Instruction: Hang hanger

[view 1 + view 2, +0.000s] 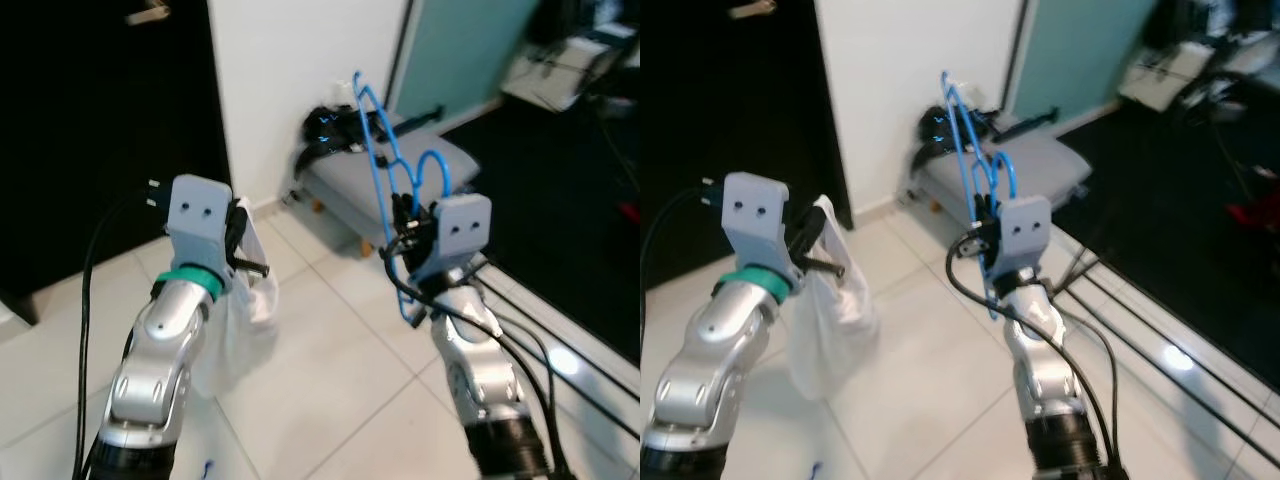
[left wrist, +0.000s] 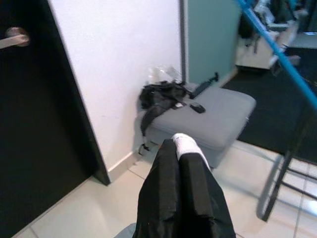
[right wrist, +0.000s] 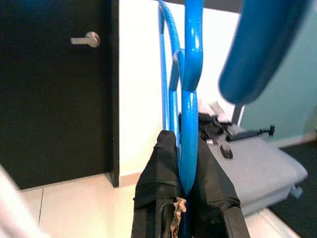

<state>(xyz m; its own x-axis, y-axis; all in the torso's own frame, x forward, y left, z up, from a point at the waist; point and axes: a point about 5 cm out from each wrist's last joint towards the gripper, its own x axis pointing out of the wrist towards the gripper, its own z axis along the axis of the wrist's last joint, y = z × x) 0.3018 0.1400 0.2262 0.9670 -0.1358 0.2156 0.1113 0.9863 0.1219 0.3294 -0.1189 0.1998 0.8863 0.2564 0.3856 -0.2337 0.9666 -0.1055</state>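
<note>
I have the blue hanger pinched upright between the right gripper's 2 closed fingers, the left gripper clamped on white cloth, and hanging not yet done, I judge.

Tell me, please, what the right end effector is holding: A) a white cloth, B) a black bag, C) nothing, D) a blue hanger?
D: the right end effector is shut on the blue hanger, whose blue bar runs up between its black fingers.
</note>
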